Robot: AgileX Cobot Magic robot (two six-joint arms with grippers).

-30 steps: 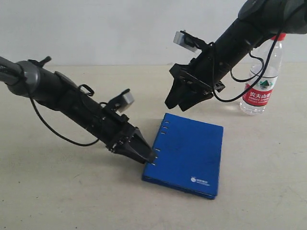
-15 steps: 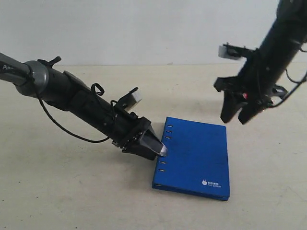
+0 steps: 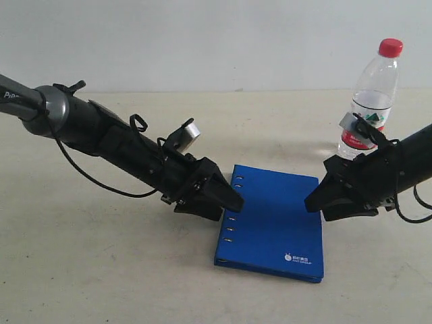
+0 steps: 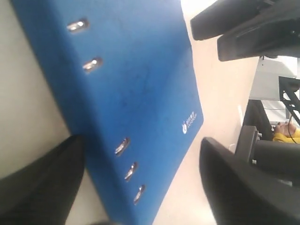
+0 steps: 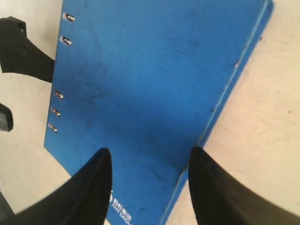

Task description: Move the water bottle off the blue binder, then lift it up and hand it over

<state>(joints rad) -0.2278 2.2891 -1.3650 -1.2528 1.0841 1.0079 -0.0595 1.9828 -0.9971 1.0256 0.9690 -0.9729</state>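
Observation:
The blue binder (image 3: 273,223) lies flat on the table, its slotted spine edge toward my left gripper. The water bottle (image 3: 372,91) stands upright on the table behind my right arm, off the binder, red cap on top. My left gripper (image 3: 235,201) is open at the spine edge, and in the left wrist view the binder (image 4: 136,84) lies between its spread fingers (image 4: 42,183). My right gripper (image 3: 312,202) is open at the binder's opposite edge. The right wrist view shows its fingers (image 5: 93,187) straddling that edge of the binder (image 5: 150,75). Neither gripper holds anything.
The beige table (image 3: 101,270) extends around the binder, with a pale wall (image 3: 202,40) behind it. The left arm (image 3: 101,142) slants in from the left with a looping cable. The right arm (image 3: 398,169) comes in low from the right, in front of the bottle's base.
The binder slid right with my left gripper at its spine. My right gripper left the binder's far edge, swung right, then came down low at the binder's right edge.

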